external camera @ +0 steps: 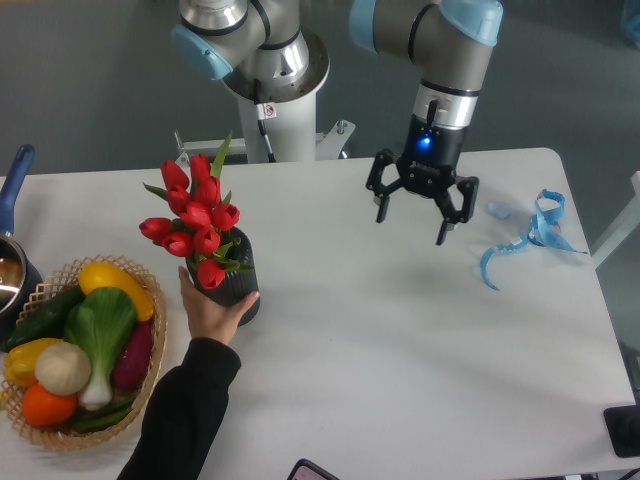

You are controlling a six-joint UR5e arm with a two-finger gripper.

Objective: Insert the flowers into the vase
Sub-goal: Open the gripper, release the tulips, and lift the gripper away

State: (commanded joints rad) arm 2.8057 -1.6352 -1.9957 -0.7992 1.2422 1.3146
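The flowers (196,218), a bunch of red tulips with green leaves, stand with their stems inside the vase (236,281), a black ribbed cylinder at the left-middle of the white table. A person's hand (207,307) in a black sleeve holds the vase from the front. My gripper (413,219) hangs open and empty above the table's back right part, well to the right of the vase and apart from it.
A wicker basket (46,287) of colourful vegetables sits at the left edge. A pot with a blue handle (14,186) is at the far left. A blue ribbon (531,236) lies at the right. The robot's base (272,85) stands behind the table.
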